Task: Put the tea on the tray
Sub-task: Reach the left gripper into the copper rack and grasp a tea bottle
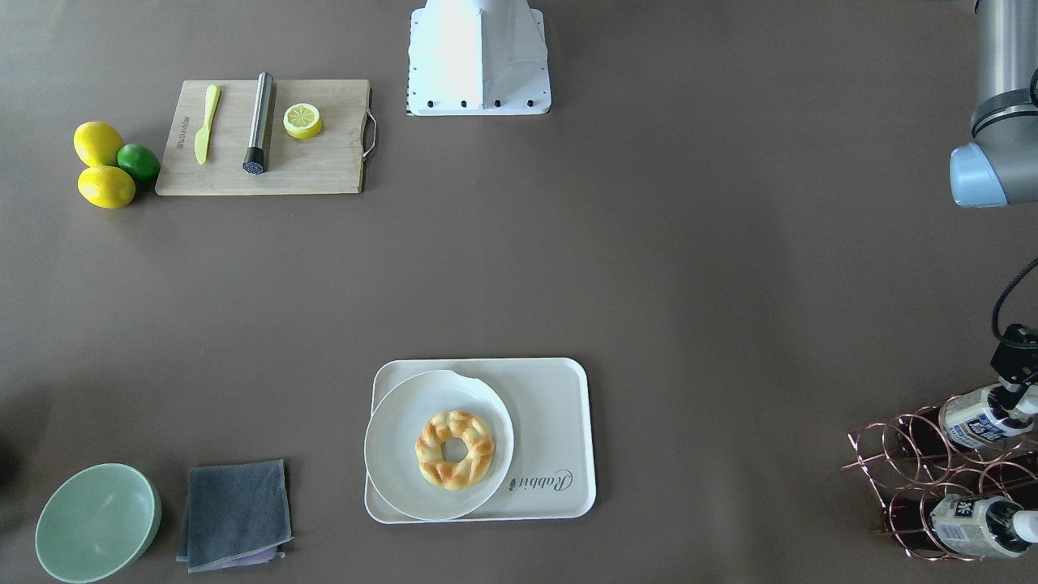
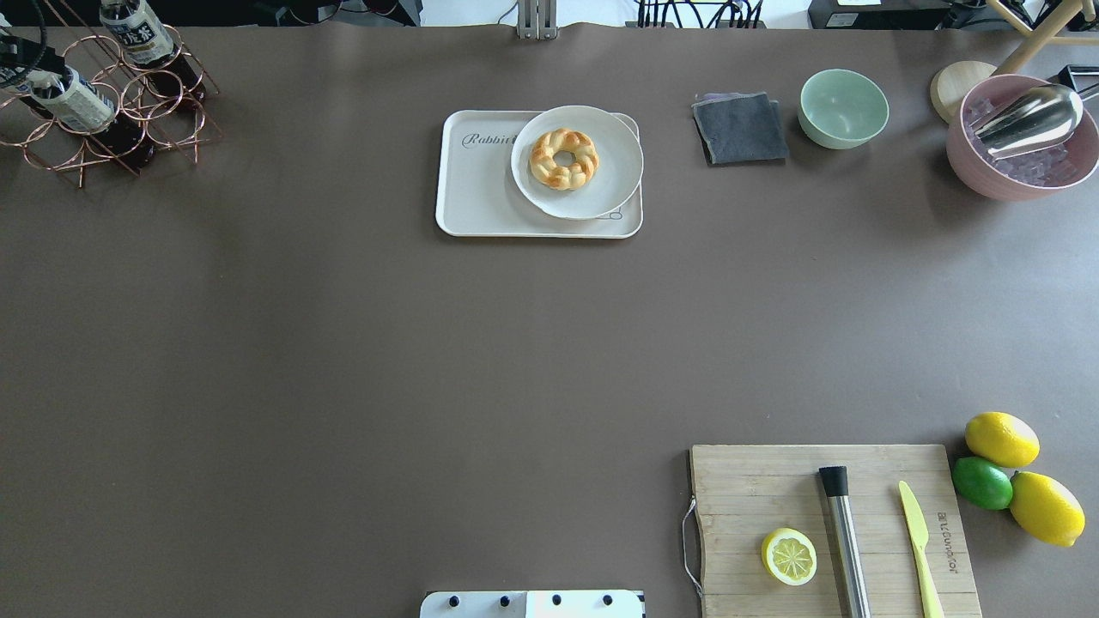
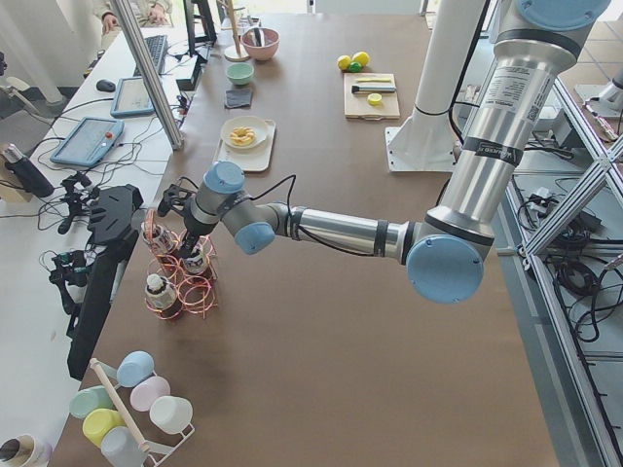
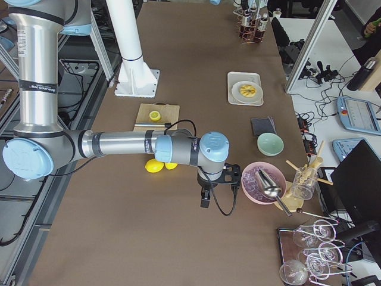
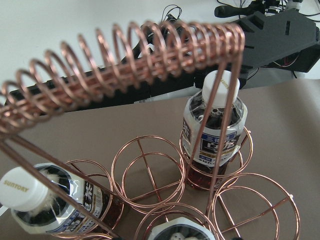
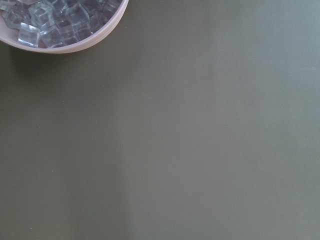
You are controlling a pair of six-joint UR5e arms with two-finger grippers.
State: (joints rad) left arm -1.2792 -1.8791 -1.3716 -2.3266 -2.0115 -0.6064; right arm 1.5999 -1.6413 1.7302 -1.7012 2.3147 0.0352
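The tea bottle (image 1: 977, 418) stands upright in the copper wire rack (image 1: 900, 454) at the table's far left corner; it also shows in the overhead view (image 2: 75, 100). My left gripper (image 1: 1014, 375) is at its capped end, mostly cut off by the frame edge, open, though I cannot tell if it is closing. A second, identical bottle (image 1: 973, 526) sits in the rack beside it. The cream tray (image 1: 559, 405) with "Rabbit" script holds a white plate (image 1: 397, 438) with a braided pastry ring. My right gripper (image 4: 205, 190) hangs next to the pink bowl; it is wide open.
A pink bowl of ice cubes (image 2: 1022, 163) with a metal scoop stands at the far right. A green bowl (image 2: 843, 107) and a grey cloth (image 2: 740, 129) lie right of the tray. A wooden board (image 2: 755, 481) with a lemon half, a steel muddler and a knife lies near right, lemons and a lime beside it.
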